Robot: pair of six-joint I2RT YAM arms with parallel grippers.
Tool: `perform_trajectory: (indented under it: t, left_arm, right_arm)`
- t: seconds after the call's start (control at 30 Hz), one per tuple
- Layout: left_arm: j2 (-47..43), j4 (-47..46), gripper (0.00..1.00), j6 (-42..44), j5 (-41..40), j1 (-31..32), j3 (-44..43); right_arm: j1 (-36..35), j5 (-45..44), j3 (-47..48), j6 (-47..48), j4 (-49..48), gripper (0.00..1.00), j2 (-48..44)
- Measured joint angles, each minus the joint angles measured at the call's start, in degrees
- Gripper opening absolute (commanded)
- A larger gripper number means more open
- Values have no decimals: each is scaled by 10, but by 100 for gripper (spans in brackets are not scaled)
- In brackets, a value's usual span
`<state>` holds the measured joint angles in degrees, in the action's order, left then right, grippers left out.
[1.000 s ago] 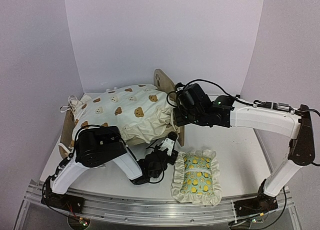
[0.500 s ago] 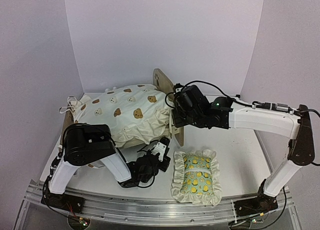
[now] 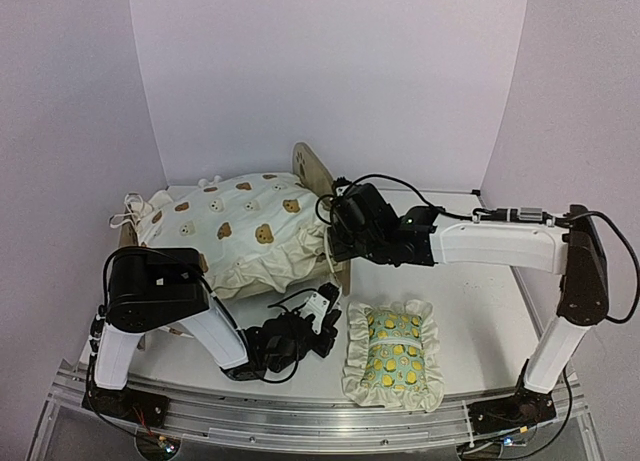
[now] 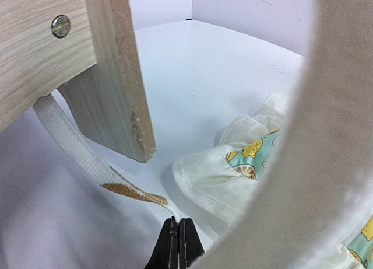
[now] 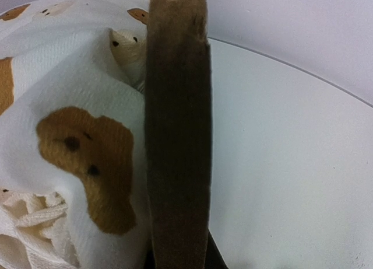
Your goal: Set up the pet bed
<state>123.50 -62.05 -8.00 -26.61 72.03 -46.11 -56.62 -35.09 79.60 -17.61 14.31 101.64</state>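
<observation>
The pet bed (image 3: 311, 169) stands at the back left, its rounded wooden headboard upright. A cream bear-print cushion (image 3: 240, 221) is heaped over its frame. My right gripper (image 3: 335, 245) is shut on the headboard's edge. In the right wrist view that edge (image 5: 178, 123) runs up between the jaws of the right gripper (image 5: 178, 258), with the cushion (image 5: 76, 146) to its left. My left gripper (image 4: 179, 223), low in front of the bed, is shut on the end of a white cushion tie (image 4: 73, 146) hanging beside a wooden leg (image 4: 116, 88).
A green lemon-print ruffled pillow (image 3: 393, 353) lies on the white table near the front, just right of the left gripper (image 3: 329, 299); its corner (image 4: 233, 170) shows in the left wrist view. Purple walls close in the back and sides. A metal rail (image 3: 300, 416) runs along the front edge.
The bed and cushion have shifted left, the right gripper going with the headboard. The left arm has drawn back toward the front with the tie.
</observation>
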Motion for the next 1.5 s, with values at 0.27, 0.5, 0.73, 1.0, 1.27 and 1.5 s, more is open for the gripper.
perform_trajectory:
  t: [0.27,0.5,0.73,1.0,1.27,1.5]
  left_arm:
    - [0,7,0,5,21,-7,-1]
    - [0,15,0,-5,45,-33,-1]
    - [0,23,0,-24,70,-38,0]
    - [-2,31,0,-69,123,-38,13]
    - [-35,59,0,-94,177,-39,20]
    - [-114,105,0,-107,244,-39,33]
  right_arm:
    - [22,22,-8,27,-63,0,26]
    - [29,36,-65,44,-148,4,26]
    - [29,34,-92,59,-182,31,24]
    - [38,61,-165,75,-164,60,-47]
    - [48,105,-217,83,-93,65,-173]
    - [61,183,-272,44,-58,57,-249]
